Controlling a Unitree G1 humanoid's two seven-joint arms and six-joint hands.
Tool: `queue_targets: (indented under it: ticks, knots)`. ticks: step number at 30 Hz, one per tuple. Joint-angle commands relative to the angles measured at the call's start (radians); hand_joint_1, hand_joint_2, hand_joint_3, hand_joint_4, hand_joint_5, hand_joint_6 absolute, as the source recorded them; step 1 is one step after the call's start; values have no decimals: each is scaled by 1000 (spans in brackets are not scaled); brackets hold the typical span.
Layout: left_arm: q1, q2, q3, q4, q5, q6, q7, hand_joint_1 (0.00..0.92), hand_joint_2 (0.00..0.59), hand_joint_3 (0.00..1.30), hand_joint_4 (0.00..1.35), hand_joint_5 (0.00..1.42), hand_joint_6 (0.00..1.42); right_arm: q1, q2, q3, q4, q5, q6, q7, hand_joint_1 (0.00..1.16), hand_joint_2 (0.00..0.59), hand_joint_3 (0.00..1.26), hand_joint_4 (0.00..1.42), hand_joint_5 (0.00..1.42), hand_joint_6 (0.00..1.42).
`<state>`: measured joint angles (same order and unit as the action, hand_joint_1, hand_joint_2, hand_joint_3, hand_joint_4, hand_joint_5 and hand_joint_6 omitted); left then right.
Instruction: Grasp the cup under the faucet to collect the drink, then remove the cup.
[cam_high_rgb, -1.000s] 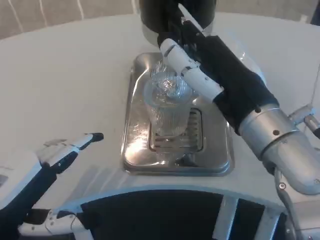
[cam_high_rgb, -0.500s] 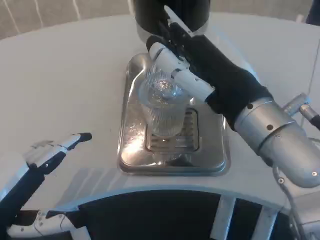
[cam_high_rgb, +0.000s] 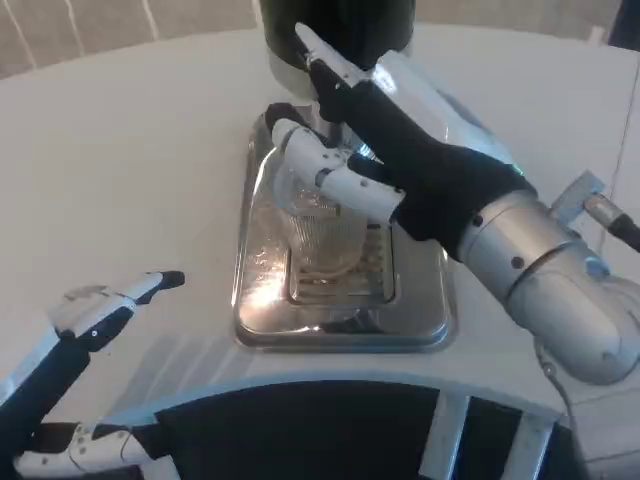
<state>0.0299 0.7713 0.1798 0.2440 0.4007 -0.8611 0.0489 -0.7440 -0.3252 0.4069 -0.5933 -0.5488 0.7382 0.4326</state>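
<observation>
A round white counter (cam_high_rgb: 130, 150) carries the scene, a dark dispenser body (cam_high_rgb: 335, 25) at twelve o'clock. The clear ribbed plastic cup (cam_high_rgb: 322, 238) stands upright on the slotted grate of a shiny rectangular steel drip tray (cam_high_rgb: 262, 300), just below the dispenser. The right hand (cam_high_rgb: 370, 150), black-palmed with white fingers, is held open above the cup, not gripping it. The left hand (cam_high_rgb: 95, 315) hovers spread and empty at eight o'clock, well apart. Thin, flexible walls could buckle under a firm squeeze, spilling drink; a loose hold lets the cup slip or tip when lifted off the grate.
</observation>
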Motion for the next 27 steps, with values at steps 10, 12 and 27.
queue_targets:
  ticks: [10,12,27]
  knots:
    - [-38,-109,-10,-72,-233,220,-135,184,33,0,0,223,232,16,9,32,-40,-12,-32,60,25,532,0,0,0,0]
    - [-49,-138,-18,-106,-228,264,-136,220,35,0,0,236,248,22,8,31,-49,-17,-28,66,23,532,0,0,0,0]
    - [-175,-279,-96,-129,-123,386,-101,402,56,0,0,299,320,45,6,15,-74,-41,-14,97,15,539,0,0,0,0]
